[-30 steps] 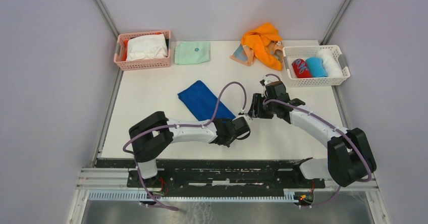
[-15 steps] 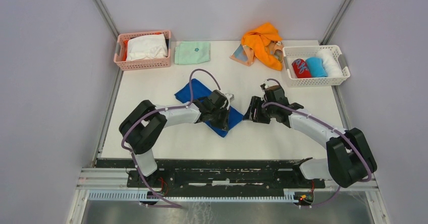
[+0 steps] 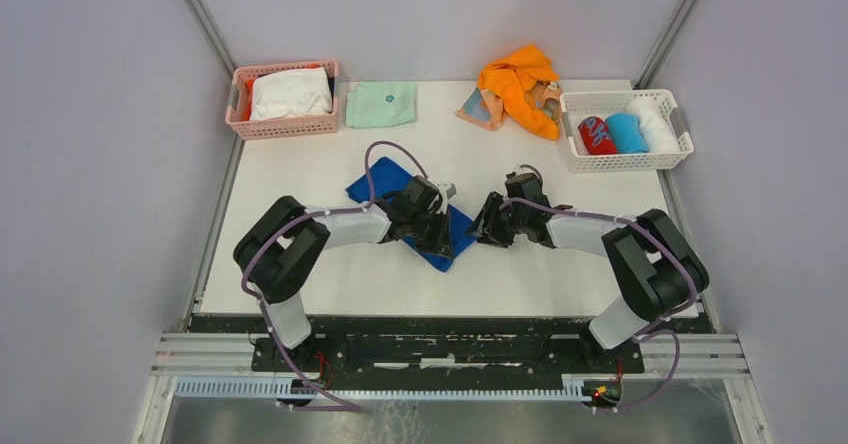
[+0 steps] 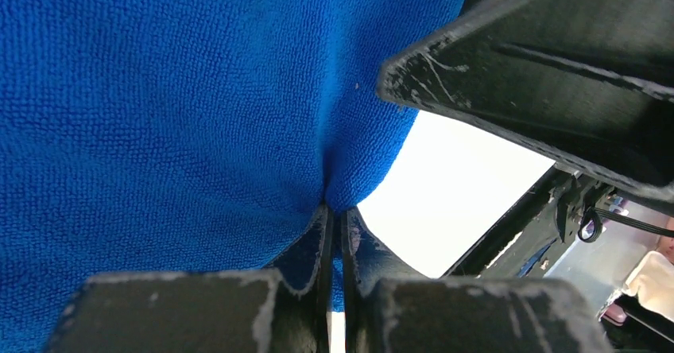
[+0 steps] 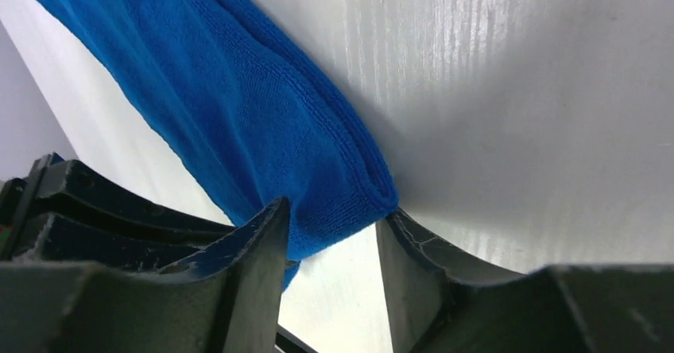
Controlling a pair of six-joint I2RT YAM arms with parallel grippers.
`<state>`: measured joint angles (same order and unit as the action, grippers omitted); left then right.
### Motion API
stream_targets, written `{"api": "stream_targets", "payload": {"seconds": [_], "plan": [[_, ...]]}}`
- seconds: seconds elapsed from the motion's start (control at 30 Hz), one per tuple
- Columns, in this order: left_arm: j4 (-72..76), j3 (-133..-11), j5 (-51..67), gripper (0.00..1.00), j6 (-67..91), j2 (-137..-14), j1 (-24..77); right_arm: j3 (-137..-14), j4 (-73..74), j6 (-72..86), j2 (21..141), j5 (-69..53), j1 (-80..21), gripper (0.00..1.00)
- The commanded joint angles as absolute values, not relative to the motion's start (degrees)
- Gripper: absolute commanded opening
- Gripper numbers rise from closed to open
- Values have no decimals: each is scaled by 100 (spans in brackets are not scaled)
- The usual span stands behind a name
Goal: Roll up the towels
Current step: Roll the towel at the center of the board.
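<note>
The royal blue towel (image 3: 385,179) lies in the middle of the white table, its near end folded back onto itself. My left gripper (image 3: 440,236) is shut on that near end; in the left wrist view the blue towel (image 4: 159,106) is pinched between the closed fingers. My right gripper (image 3: 482,229) is open at the towel's right near corner, and the right wrist view shows the folded blue edge (image 5: 302,154) between the spread fingers. The orange towel (image 3: 520,79) lies crumpled at the back, over the peach patterned towel (image 3: 478,107).
A pink basket (image 3: 284,124) with white cloth stands at the back left, a folded mint-green cloth (image 3: 381,104) beside it. A white basket (image 3: 625,156) at the back right holds three rolled towels. The table's near edge is close behind the grippers.
My left gripper turned and shifted a little, still gripping the blue towel's near end. My right gripper moved left and down to the towel's corner.
</note>
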<state>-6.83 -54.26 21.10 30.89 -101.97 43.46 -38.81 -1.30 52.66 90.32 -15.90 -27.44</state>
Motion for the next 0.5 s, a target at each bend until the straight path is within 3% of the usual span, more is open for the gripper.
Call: {"api": "stream_targets", "payload": {"seconds": [0.0,0.13,0.23,0.47], "plan": [[-517,-5385,2065,6,3274,-10149,4339,-4031,-401,5720,9319,-1472,-2812,48],[-734,-5386,1669,13,3113,-9955,4487,-4236,47,5871,9328,-1326,-2816,28],[-1032,-5448,993,26,2914,-9725,4797,-4434,491,5949,9264,-1236,-2814,16],[-1414,-5552,-1430,53,2399,-9263,5956,-4802,1238,6176,9209,-1248,-2813,4]]}}
